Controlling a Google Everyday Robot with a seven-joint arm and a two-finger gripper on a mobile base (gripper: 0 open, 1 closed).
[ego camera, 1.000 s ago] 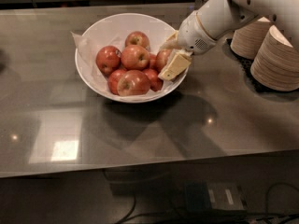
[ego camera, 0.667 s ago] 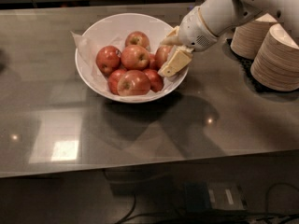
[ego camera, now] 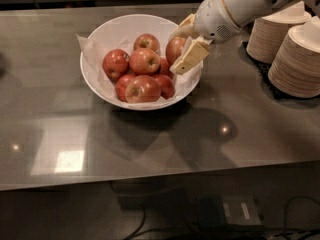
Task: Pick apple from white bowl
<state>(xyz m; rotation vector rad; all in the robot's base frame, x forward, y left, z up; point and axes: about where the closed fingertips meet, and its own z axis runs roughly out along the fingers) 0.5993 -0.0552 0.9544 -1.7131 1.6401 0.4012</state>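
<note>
Your hand is reaching in over the right rim of the white bowl, and its two pale fingers are clasping the apple between them at the bowl's right side. The other apples are lying piled on crinkled paper just left of it. The bowl is sitting on the desk, with stacked tan bowls standing to its right.
</note>
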